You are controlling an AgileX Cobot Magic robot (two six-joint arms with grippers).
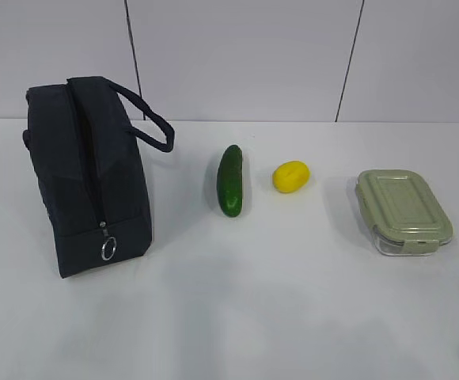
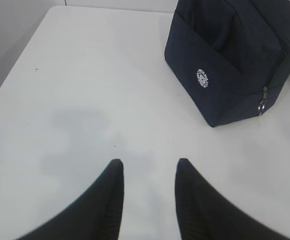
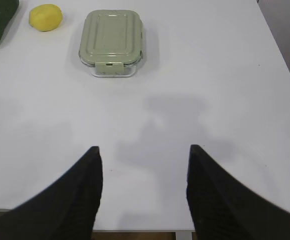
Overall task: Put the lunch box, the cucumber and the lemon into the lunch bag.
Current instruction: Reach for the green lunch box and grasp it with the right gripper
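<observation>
Nothing is packed yet. The unzipped bag (image 1: 87,170) stands at left; cucumber (image 1: 230,180), lemon (image 1: 290,176) centre, box (image 1: 403,211) right. The left gripper (image 2: 147,165) and right gripper (image 3: 144,150) gape empty. Next, I judge: pack.

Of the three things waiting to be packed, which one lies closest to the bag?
The cucumber. It lies just right of the lunch bag; the lemon is farther, the lunch box farthest.

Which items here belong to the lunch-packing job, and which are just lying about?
Job items: lunch bag, unzipped; cucumber; lemon; lunch box, lid on.
Lying about: nothing; only the white table holds them.
</observation>
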